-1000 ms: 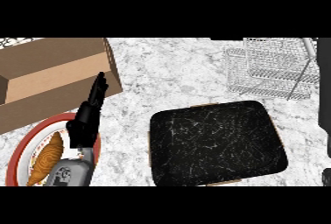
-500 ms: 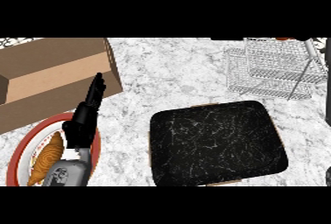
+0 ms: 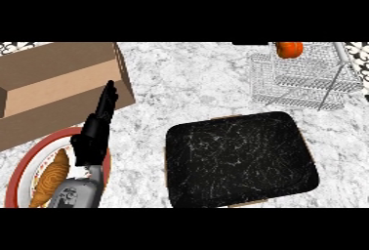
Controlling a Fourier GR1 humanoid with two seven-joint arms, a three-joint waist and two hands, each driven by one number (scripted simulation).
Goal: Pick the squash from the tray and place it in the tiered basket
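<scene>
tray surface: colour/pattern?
The tray is black with fine white marble-like veining. It shows best in the head view.

Grey-veined white marble counter (image 3: 187,83) — evenly lit throughout.

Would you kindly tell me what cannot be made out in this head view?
Squash: top cut off by the head view's upper edge; whether it rests in the basket is unclear.
Right hand: perhaps the dark sliver beside the squash at that edge; the rest is cut off.
Plate: partly hidden by the left hand and forearm, cut by the lower edge; its food is unidentifiable.
</scene>
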